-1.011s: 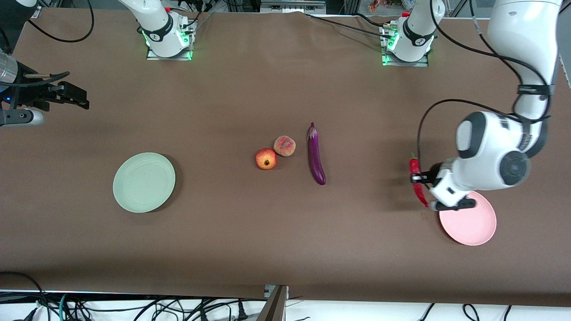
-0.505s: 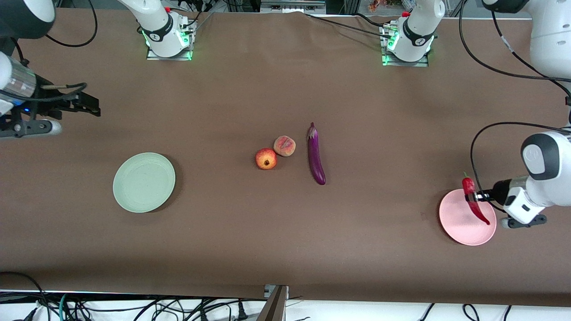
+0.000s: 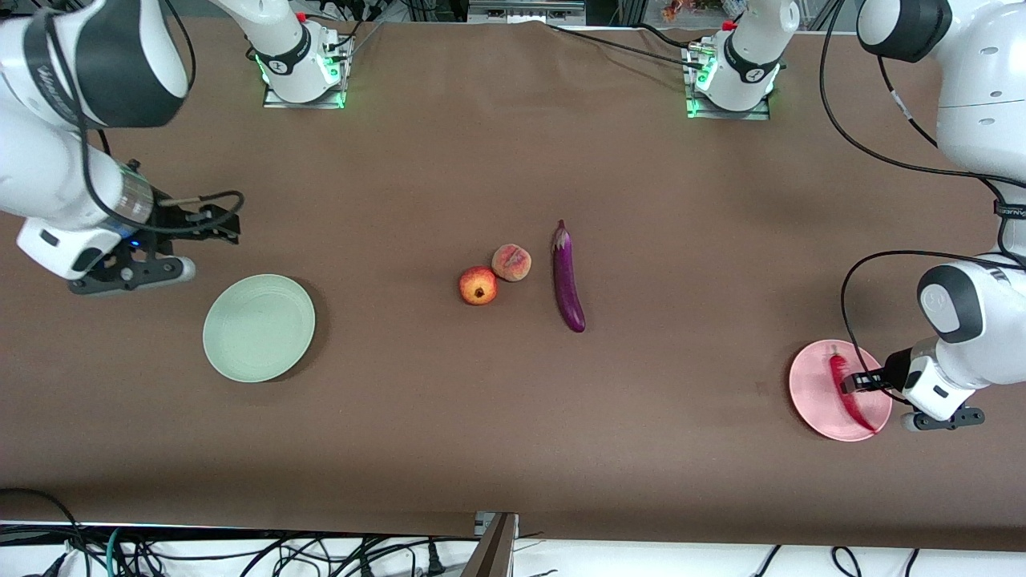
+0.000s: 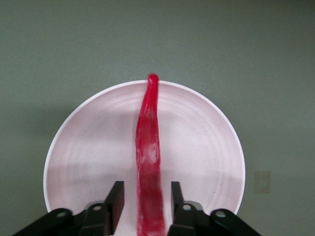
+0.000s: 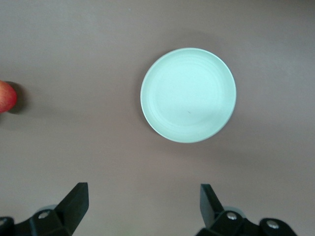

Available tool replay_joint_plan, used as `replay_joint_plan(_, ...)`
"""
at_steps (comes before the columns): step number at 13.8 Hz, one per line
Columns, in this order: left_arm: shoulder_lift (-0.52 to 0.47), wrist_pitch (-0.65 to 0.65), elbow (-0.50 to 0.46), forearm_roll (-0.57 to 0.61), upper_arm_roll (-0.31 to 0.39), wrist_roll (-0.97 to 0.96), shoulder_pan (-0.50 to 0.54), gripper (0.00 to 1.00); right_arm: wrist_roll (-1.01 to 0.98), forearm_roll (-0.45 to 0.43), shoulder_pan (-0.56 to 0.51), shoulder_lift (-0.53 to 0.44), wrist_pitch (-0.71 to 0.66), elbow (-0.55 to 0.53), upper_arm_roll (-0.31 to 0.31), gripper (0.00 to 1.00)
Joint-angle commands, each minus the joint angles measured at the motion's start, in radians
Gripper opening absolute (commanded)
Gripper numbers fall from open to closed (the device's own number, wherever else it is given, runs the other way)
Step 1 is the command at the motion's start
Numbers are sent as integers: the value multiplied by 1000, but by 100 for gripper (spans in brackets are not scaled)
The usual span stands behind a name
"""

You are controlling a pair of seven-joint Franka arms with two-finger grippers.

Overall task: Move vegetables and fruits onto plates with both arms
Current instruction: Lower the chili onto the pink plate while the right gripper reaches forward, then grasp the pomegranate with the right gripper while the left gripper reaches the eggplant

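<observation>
The red chili pepper (image 3: 847, 390) lies on the light pink plate (image 3: 805, 385) at the left arm's end of the table. My left gripper (image 3: 858, 382) is low over the plate and open, with a finger on each side of the chili (image 4: 148, 142) and a gap to each; the plate (image 4: 78, 157) takes up the middle and lower part of the left wrist view. My right gripper (image 3: 228, 227) is open and empty, over the table beside the mint green plate (image 3: 258, 327), which shows in the right wrist view (image 5: 188, 94). The pomegranate-like fruit (image 3: 478, 285), peach (image 3: 511, 262) and purple eggplant (image 3: 567, 280) lie mid-table.
The pomegranate-like fruit also shows at the edge of the right wrist view (image 5: 6, 96). Both arm bases stand along the table edge farthest from the front camera. Cables hang at the table edge nearest that camera.
My left gripper has carried the chili over the pink plate, lowered it and opened; the chili now lies on the plate. My right arm has swung in toward the mint plate.
</observation>
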Motion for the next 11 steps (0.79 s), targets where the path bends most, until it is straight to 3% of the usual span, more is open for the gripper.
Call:
replay_joint_plan(1,-3,-11,35,19,11,12,-9,100,7,0,18,50,48,16,2,100)
replay_joint_plan(4,-67,-64,21,9,0,3,-9,100,71,1,80,107,162,16,2,100)
replay_joint_plan(7,-182,-277,19,9,-24,-15,-27,100,266,4,162,196,294,16,2,100)
replay_joint_plan(11,-259,-429,18,9,-81,-112,-50,100,490,10,265,300,451,16,2,100)
